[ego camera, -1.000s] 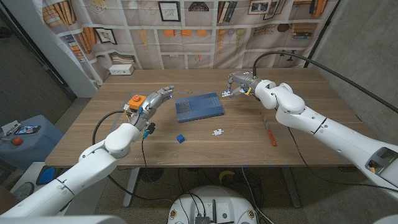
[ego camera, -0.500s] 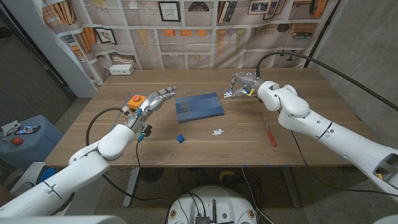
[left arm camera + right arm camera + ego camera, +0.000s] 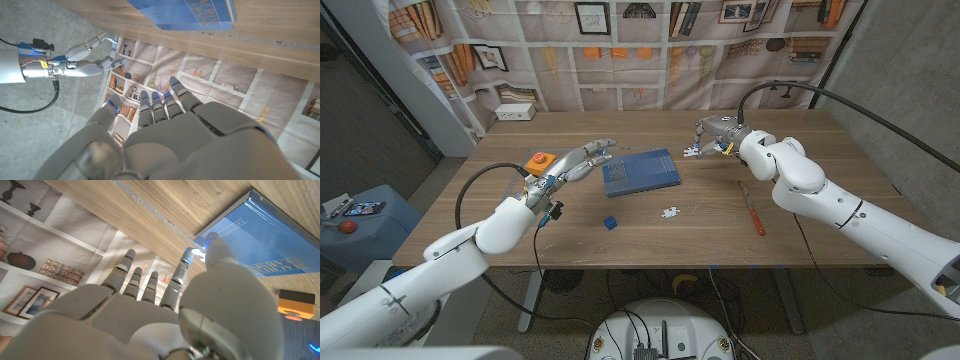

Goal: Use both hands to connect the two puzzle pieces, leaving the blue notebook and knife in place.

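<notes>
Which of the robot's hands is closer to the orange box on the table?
Left. The left hand hovers just right of the orange box, reaching toward the notebook. The right hand is far across the table, beyond the notebook.

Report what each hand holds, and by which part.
Right hand pinches a small white piece at its edge between fingertips; left hand holds nothing.

The blue piece (image 3: 610, 222) is lying flat on the surface, toward the near edge. The white piece (image 3: 670, 212) is lying flat just to its right, apart from it. Behind them, the blue notebook (image 3: 640, 172) is lying closed. The knife (image 3: 756, 215), red-handled, is lying farther right.
</notes>
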Robot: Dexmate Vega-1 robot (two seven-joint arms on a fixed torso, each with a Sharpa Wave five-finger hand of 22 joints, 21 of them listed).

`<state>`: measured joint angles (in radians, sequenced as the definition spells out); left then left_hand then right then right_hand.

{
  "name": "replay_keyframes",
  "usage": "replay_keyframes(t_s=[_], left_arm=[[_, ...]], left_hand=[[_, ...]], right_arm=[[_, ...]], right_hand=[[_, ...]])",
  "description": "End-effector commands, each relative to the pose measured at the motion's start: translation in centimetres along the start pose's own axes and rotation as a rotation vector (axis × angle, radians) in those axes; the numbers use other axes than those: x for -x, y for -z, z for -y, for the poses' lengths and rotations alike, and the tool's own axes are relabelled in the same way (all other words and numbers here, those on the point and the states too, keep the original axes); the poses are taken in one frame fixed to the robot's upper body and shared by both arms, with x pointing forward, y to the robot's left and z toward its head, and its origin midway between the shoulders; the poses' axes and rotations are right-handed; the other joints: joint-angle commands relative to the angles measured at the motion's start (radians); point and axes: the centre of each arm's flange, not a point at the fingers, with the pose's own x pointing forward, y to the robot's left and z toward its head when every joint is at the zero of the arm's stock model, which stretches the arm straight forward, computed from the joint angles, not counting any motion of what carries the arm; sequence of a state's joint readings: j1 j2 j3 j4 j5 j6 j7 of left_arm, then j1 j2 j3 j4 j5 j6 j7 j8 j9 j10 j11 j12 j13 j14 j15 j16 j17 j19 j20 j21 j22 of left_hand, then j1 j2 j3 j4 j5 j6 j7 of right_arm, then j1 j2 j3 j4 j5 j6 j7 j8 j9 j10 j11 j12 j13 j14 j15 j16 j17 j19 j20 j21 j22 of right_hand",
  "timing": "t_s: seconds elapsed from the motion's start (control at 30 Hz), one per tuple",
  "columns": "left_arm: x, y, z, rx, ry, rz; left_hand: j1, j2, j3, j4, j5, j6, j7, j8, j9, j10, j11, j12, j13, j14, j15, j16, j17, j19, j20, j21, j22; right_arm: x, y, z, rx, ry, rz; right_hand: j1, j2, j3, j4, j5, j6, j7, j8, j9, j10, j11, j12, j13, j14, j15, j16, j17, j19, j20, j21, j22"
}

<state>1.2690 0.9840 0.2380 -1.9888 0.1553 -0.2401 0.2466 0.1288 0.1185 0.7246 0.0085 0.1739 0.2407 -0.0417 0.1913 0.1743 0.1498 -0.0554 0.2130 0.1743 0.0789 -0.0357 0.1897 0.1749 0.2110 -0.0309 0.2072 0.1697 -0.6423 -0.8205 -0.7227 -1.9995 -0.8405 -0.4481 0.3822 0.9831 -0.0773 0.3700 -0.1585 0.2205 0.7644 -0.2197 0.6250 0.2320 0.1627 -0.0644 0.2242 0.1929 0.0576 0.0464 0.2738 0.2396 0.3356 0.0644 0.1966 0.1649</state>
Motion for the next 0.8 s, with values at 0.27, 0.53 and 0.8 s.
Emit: replay_keyframes(t_s=[0.27,0.53,0.8], left_arm=[[0.0,-1.5,0.5,-0.299,0.138,0.168],[-0.5,-2.1,1.8,-0.397,0.219,0.242],[-1.0,-2.4,2.9,-0.425,0.283,0.261]], left_hand=[[-0.046,0.052,0.005,0.035,0.003,-0.069,-0.053,-0.022,0.0,-0.016,-0.033,-0.02,0.002,-0.018,-0.078,-0.013,0.002,-0.03,-0.059,-0.018,0.002],[-0.093,0.046,-0.007,0.084,0.005,-0.127,-0.073,-0.024,-0.001,-0.034,-0.055,-0.027,0.001,-0.064,-0.098,-0.016,0.006,-0.09,-0.074,-0.029,0.003],[-0.125,0.045,-0.022,0.131,0.008,-0.139,-0.066,-0.017,-0.001,-0.056,-0.056,-0.031,0.0,-0.107,-0.098,-0.018,0.008,-0.148,-0.081,-0.034,0.004]], right_arm=[[1.2,0.6,0.0,-0.015,-0.012,-0.022],[1.8,0.9,0.1,-0.024,-0.014,-0.029],[2.6,1.2,0.0,-0.027,-0.018,-0.041]], right_hand=[[0.003,0.009,-0.002,0.004,0.0,0.007,-0.003,-0.004,0.003,0.008,0.001,-0.004,0.002,0.014,0.002,0.004,0.003,0.005,0.007,-0.003,0.004],[0.003,0.011,-0.002,0.004,-0.001,0.008,-0.003,-0.004,0.003,0.014,0.001,-0.004,0.002,0.017,0.001,0.005,0.004,0.006,0.006,-0.004,0.004],[0.004,0.013,-0.002,0.004,-0.002,0.009,-0.003,-0.004,0.003,0.017,0.0,-0.004,0.003,0.019,-0.001,0.006,0.004,0.006,0.005,-0.004,0.004]])
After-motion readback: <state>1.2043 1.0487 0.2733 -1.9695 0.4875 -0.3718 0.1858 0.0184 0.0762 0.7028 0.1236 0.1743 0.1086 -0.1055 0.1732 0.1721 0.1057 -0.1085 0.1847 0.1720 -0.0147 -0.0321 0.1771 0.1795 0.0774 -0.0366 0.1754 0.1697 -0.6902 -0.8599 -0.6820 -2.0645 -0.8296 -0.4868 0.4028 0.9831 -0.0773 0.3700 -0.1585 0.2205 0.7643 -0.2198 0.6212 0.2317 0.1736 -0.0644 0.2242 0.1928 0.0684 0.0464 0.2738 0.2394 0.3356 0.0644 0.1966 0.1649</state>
